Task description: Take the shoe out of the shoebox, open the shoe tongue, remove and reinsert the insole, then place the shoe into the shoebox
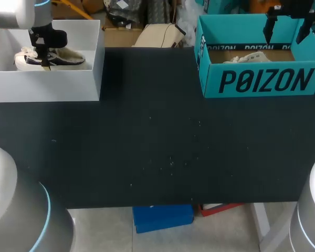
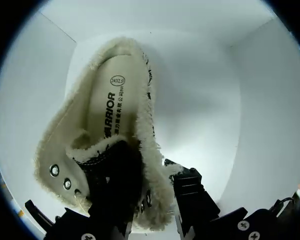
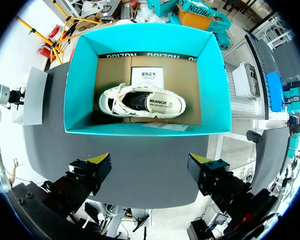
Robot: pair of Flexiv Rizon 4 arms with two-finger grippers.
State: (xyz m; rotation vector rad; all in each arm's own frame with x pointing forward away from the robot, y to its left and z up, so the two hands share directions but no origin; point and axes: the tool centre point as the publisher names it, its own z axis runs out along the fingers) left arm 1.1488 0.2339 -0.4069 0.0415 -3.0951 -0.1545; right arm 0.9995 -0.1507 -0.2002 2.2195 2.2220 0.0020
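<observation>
Shoe (image 2: pixel 110 115) rim, pinched by L gripper (image 2: pixel 154 196)

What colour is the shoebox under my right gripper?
The shoebox has teal walls; the right wrist view shows it best.

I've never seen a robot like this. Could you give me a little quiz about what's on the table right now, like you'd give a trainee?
1. True or false: the white shoe lies inside the teal box.
2. Which gripper is down at the fleece-lined shoe in the white box? A) the left gripper B) the right gripper C) neither
3. Fill in: the right gripper hangs above the teal box with its fingers ____ and nothing between them.

Key: 1 true; 2 A; 3 open.
</observation>
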